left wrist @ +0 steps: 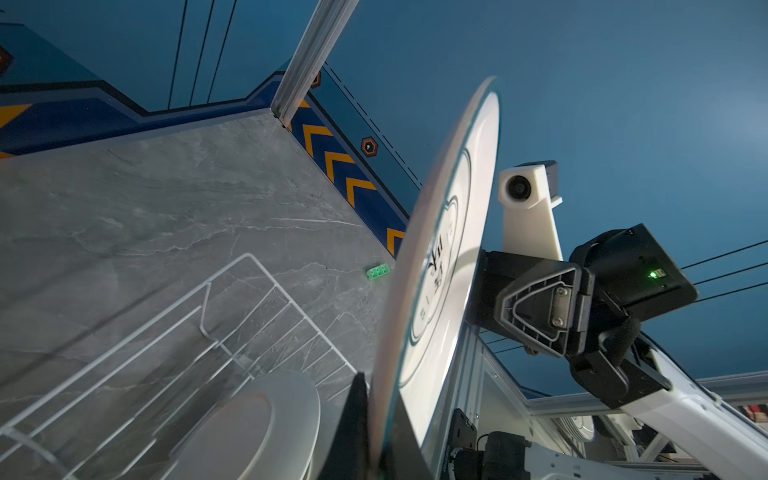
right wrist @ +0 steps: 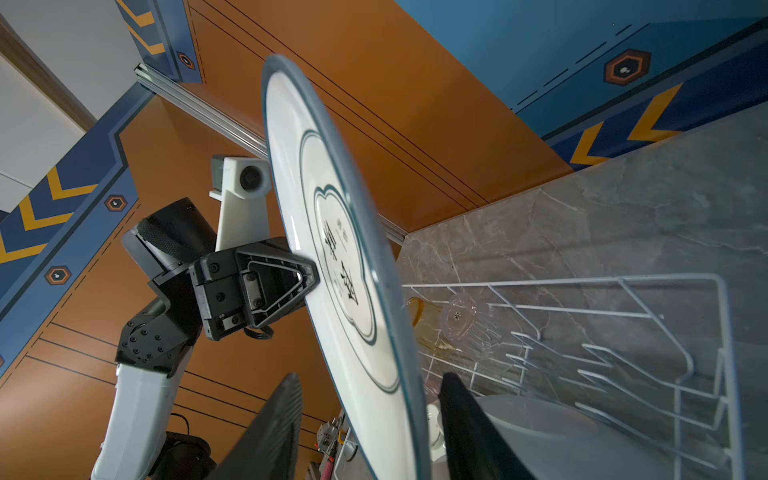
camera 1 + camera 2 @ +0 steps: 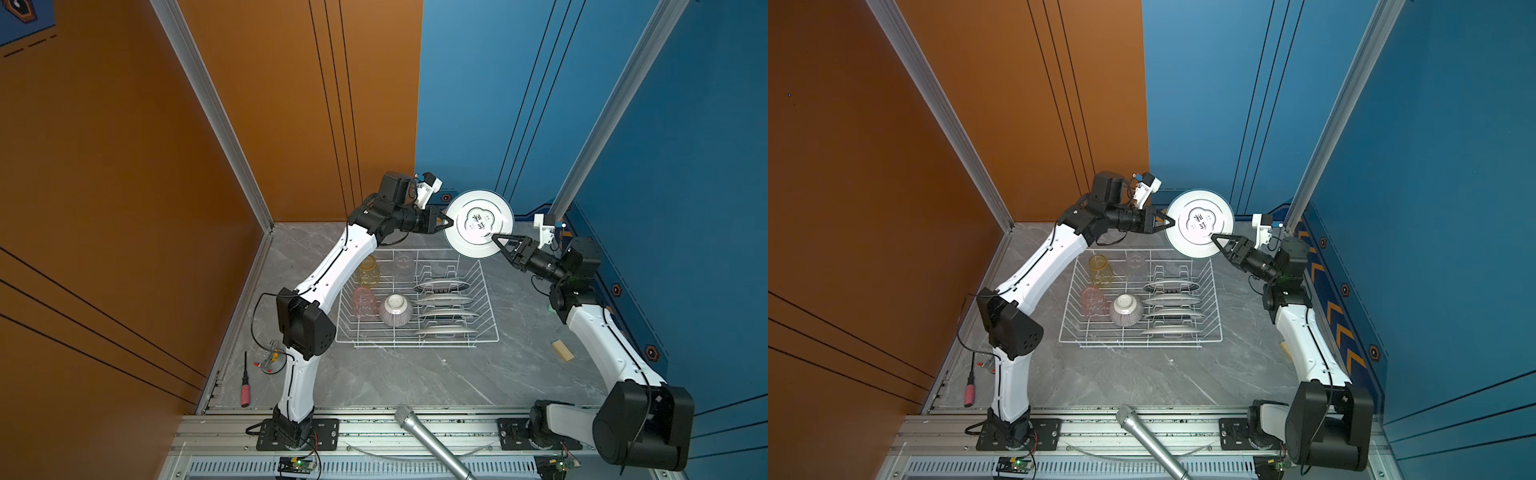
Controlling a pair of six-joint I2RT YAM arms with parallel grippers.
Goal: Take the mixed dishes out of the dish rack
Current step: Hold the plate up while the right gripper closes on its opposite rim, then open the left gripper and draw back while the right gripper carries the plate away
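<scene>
Nearest to me on the bench (image 3: 415,382) sits the dish rack (image 3: 484,299), and most of the load is in it. Four plates (image 3: 445,300) stand on edge in the slot wires, which keep them apart. The striped bowl (image 3: 395,309) lies upside down beside them, with the pink tumbler (image 3: 365,303), amber tumbler (image 3: 368,270) and clear tumbler (image 3: 403,266) on the left side. Farther off, above the rack's far right corner, the black-character plate (image 3: 478,222) hangs in the air, face towards my camera. My left gripper (image 3: 449,222) is pinching its rim and, I judge, carries it alone. My right gripper (image 3: 496,238) straddles the opposite rim. In the right wrist view its fingers (image 2: 461,415) stand spread, one with a clear gap to the plate. I read this as a handover, so the right arm can set the plate down on its own side.
</scene>
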